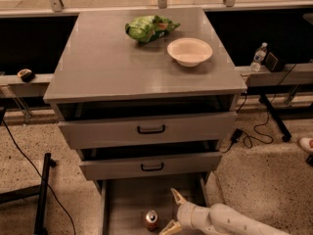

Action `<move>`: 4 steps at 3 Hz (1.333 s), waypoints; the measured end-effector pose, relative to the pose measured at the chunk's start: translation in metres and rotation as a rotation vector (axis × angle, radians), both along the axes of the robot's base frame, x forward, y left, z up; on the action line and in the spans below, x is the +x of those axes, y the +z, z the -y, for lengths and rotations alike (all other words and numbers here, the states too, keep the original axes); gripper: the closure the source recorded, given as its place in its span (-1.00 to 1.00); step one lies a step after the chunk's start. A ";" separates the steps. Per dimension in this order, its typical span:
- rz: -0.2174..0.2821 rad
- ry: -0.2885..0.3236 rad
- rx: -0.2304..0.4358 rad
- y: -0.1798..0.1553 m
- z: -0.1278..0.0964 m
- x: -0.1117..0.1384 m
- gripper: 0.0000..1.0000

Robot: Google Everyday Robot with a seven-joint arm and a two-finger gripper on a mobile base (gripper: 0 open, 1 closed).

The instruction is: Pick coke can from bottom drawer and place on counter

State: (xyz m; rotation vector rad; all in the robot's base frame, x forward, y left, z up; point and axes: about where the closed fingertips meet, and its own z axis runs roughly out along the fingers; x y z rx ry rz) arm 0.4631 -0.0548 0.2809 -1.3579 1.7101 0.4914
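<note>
The coke can (151, 219), red with a silver top, stands upright on the floor of the open bottom drawer (127, 199) near the frame's lower edge. My gripper (172, 212) is open, just right of the can, with one finger (177, 197) pointing up-left and the other (169, 227) low beside the can. It does not touch the can. My white arm (234, 222) comes in from the lower right. The grey counter (107, 62) is the cabinet's top, above two partly open drawers.
A green chip bag (149, 27) and a white bowl (190, 51) sit on the counter's back part. A water bottle (257, 57) stands on a ledge at right. Cables and a black stand leg lie on the speckled floor at both sides.
</note>
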 end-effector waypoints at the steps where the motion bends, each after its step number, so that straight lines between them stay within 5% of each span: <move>1: -0.005 -0.006 0.031 -0.015 -0.010 0.012 -1.00; 3: -0.100 0.080 0.178 -0.048 -0.058 0.026 -1.00; 4: -0.138 0.135 0.202 -0.063 -0.080 0.024 -0.49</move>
